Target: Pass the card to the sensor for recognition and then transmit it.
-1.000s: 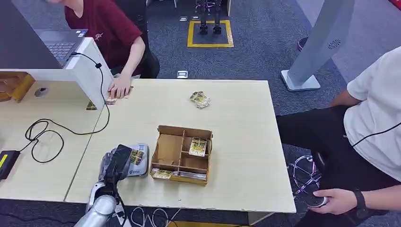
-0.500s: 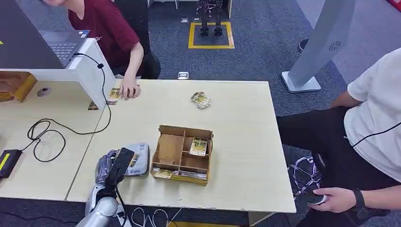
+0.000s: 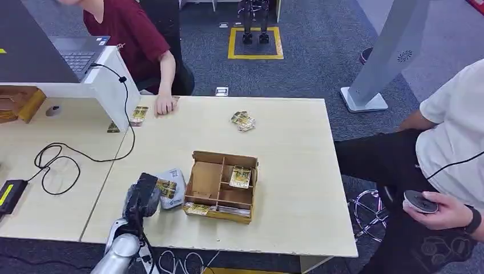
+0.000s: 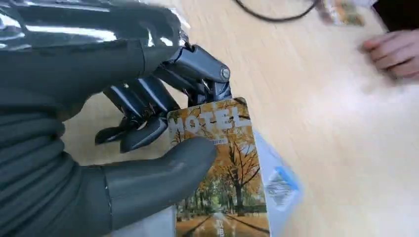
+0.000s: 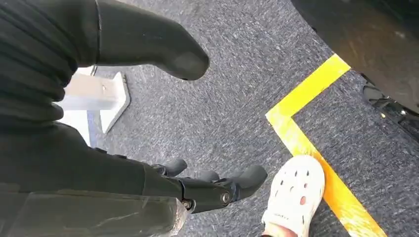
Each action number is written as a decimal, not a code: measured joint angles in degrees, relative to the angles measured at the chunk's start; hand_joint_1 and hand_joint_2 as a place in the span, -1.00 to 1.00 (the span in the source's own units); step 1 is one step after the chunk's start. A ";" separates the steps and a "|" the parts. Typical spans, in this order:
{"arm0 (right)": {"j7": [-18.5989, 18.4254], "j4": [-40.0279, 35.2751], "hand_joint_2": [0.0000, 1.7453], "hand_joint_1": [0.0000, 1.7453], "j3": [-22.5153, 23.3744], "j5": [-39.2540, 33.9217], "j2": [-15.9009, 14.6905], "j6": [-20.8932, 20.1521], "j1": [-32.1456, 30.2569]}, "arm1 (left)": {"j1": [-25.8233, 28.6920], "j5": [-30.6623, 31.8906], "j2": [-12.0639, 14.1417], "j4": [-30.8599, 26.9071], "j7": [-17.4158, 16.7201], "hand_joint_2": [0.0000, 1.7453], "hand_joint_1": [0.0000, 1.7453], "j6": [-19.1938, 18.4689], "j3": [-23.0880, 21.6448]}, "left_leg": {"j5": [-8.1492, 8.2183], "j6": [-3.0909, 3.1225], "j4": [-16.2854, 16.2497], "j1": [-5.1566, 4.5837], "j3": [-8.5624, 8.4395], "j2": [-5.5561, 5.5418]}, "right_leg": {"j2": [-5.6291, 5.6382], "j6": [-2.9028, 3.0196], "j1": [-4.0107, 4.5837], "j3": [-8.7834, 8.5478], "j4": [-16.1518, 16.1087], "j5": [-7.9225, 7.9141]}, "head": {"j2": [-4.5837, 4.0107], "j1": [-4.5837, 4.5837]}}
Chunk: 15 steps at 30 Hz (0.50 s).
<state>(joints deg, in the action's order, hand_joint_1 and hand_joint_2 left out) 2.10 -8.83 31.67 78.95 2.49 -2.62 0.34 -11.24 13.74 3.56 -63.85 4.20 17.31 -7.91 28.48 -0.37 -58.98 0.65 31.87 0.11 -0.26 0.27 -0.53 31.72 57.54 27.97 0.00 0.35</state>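
My left hand (image 3: pixel 141 200) pinches a yellow hotel card (image 3: pixel 166 187) between thumb and fingers, near the table's front edge. In the left wrist view the card (image 4: pixel 225 168) reads MOTEL over an autumn tree picture, and my left hand (image 4: pixel 148 148) holds it just over the grey sensor pad (image 4: pixel 276 185) with a blue mark. The sensor pad (image 3: pixel 174 191) lies left of the wooden card box (image 3: pixel 220 185). My right hand (image 5: pixel 197 190) hangs beside my body over the carpet, fingers apart and empty.
The wooden box holds one card (image 3: pixel 240 176) lying flat and another card (image 3: pixel 197 209) at its front. Loose cards (image 3: pixel 242 120) lie at the table's far side. A person's hand (image 3: pixel 165 105) rests near cards (image 3: pixel 137 114) at the far left. A seated person (image 3: pixel 451 148) is on the right.
My left hand has shifted slightly with the card, keeping it over the sensor pad. The person's hand at the far left slid right off the cards. The seated person raised a hand.
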 joint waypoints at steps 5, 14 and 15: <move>-0.02 0.00 1.00 -1.00 0.00 0.07 0.00 0.02 -0.03 | -1.68 -7.47 0.20 -7.62 1.66 1.00 1.00 0.11 -0.02 | -0.02 0.01 -0.04 0.01 0.13 0.01 | 0.04 -0.03 0.00 0.17 0.00 -0.04 | 0.00 0.00; -0.02 -0.02 1.00 -1.00 -0.31 0.87 0.00 0.00 0.07 | -6.60 -7.86 0.92 -13.35 4.63 1.00 1.00 3.13 -0.70 | -0.02 0.00 -0.04 0.01 0.23 0.03 | 0.08 -0.03 0.00 0.27 0.00 -0.03 | 0.00 0.02; -0.02 -0.02 1.00 -1.00 -0.33 0.90 0.00 0.00 0.09 | -6.82 -7.69 0.96 -13.52 4.91 1.00 1.00 3.67 -0.83 | -0.02 0.00 -0.04 0.01 0.24 0.03 | 0.08 -0.03 0.00 0.28 0.00 -0.03 | 0.00 0.00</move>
<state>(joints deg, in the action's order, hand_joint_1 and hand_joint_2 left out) 2.08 -8.85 31.34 79.84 2.49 -2.62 0.43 -18.06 6.05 4.52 -77.37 9.11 20.98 -8.74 28.47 -0.36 -59.02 0.66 32.11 0.14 -0.18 0.24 -0.53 32.00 57.54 27.94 0.00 0.35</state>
